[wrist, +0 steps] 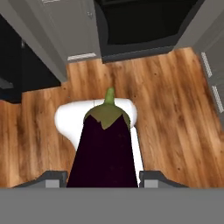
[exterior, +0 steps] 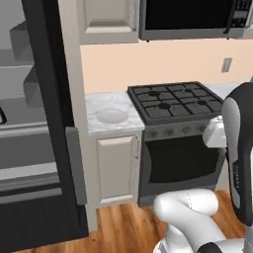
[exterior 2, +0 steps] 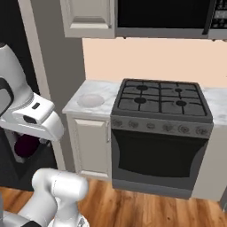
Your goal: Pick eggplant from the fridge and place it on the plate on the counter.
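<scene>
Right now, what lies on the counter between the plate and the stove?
Nothing: in the right base view, bare counter marble separates the plate from the stove.

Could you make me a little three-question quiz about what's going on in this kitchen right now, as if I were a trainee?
1. True or false: the eggplant is already lying on the plate.
2. What stands right beside the plate's patch of counter? A) a sink B) the stove C) a toaster
3. Fill in: in the hand view, the eggplant's green stem end points away from the camera, over the wooden ____.

Key:
1. False. The gripper holds it between its fingers, and the plate has nothing on it.
2. B
3. floor
</scene>
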Controlling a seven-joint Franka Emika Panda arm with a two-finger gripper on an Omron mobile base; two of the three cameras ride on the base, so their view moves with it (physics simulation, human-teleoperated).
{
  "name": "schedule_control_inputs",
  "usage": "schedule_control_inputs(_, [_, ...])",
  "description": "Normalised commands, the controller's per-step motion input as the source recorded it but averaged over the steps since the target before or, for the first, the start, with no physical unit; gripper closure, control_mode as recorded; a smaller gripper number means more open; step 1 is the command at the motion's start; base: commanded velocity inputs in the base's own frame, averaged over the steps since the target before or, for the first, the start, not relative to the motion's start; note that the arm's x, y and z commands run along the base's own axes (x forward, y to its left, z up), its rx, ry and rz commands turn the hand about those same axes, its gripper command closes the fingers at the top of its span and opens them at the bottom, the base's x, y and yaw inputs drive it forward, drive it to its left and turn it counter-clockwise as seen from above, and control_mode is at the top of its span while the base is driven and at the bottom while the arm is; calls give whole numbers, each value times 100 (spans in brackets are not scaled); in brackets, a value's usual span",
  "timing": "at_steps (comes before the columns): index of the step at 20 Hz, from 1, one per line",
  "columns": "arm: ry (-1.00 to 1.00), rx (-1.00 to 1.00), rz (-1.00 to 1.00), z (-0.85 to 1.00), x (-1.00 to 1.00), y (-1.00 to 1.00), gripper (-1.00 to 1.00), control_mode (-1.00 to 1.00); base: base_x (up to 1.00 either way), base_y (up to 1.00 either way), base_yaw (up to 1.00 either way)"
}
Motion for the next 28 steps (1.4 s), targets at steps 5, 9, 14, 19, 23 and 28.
schedule_control_inputs(5, [0,0,0,0,0,0,100,100,91,-35,0])
schedule_control_inputs(9, [0,0,0,0,0,0,100,100,86,-22,0])
schedule_control_inputs(14, [0,0,0,0,0,0,100,100,85,-9,0])
schedule_control_inputs(19, [0,0,0,0,0,0,100,100,74,-8,0])
schedule_control_inputs(23, [0,0,0,0,0,0,100,100,70,0,0])
schedule_control_inputs(28, [0,0,0,0,0,0,100,100,61,0,0])
